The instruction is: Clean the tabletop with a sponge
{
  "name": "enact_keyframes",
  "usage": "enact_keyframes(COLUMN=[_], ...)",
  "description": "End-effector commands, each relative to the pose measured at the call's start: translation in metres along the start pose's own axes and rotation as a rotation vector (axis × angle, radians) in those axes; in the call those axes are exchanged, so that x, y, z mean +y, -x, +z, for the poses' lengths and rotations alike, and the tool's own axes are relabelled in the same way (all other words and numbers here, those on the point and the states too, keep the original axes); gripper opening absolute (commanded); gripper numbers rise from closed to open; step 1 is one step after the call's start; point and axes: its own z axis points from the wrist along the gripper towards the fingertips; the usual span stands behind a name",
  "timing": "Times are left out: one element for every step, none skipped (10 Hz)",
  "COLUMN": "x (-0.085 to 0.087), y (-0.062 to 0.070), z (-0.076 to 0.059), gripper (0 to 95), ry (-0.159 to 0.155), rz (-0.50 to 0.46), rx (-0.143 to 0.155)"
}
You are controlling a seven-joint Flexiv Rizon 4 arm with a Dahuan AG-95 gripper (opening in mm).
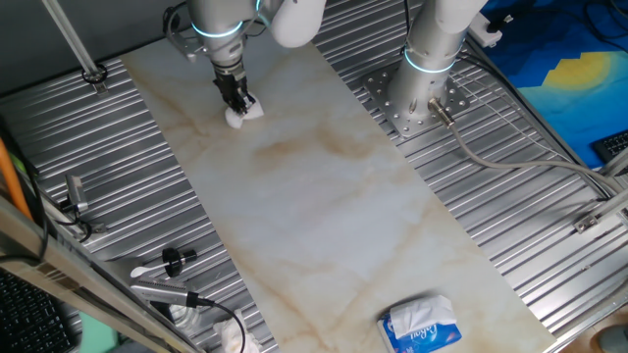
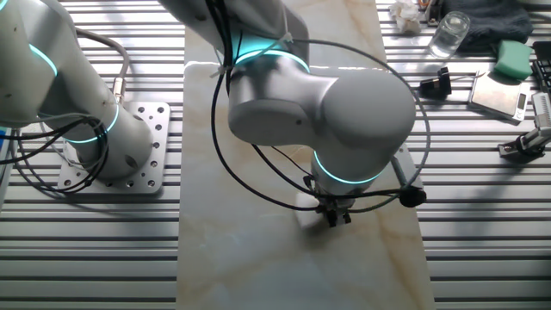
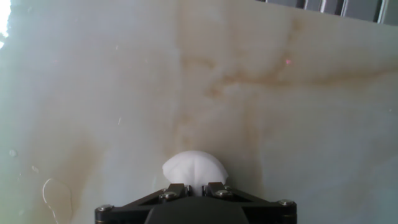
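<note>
a: one fixed view looks down the counter [image 1: 324,216] from high above one end.
b: the other faces back, closer. the hand view looks down, near the far end, on its veined top, which all views share.

A blue-and-white tissue pack [image 1: 421,325] lies at the near end of the marble slab in one fixed view. On the ribbed grey metal surface [image 1: 530,235] to its left rest a black knob [image 1: 175,260], a crumpled white cloth [image 1: 231,336] and a metal clamp [image 1: 75,196]. The other fixed view shows a clear glass [image 2: 449,34], a green sponge-like block [image 2: 513,58], a small silver scale [image 2: 498,93], a dark cloth [image 2: 495,19] and a perforated mounting plate [image 2: 146,151].
</note>
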Motion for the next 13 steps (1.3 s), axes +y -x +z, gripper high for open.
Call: enact_keyframes(x=[-0.0005, -0.0005, -0.0005, -0.0005, -0.0005, -0.0005, -0.0005, -0.0005, -0.0005, -0.0005, -0.0005, -0.0005, -0.0005], y=[0.001, 0.001, 0.001, 0.001, 0.001, 0.001, 0.001, 0.001, 0.001, 0.001, 0.001, 0.001, 0.001], z=[0.0003, 0.0003, 0.0003, 0.0003, 0.0003, 0.0003, 0.0003, 0.0003, 0.0003, 0.0003, 0.0003, 0.0003, 0.0003], gripper=[0.0, 0.0, 0.0, 0.0, 0.0, 0.0, 0.0, 0.0, 0.0, 0.0, 0.0, 0.0, 0.0], ry=[-0.001, 0.012, 0.017, 0.022, 0.039, 0.063, 0.072, 0.073, 0.071, 0.072, 0.073, 0.073, 0.073], rz=[0.012, 0.016, 0.023, 0.031, 0.018, 0.0, -0.027, -0.037, -0.046, -0.053, -0.058, -0.059, -0.06], rx=[0.009, 0.017, 0.023, 0.041, 0.045, 0.037, 0.035, 0.037, 0.039, 0.04, 0.04, 0.043, 0.047])
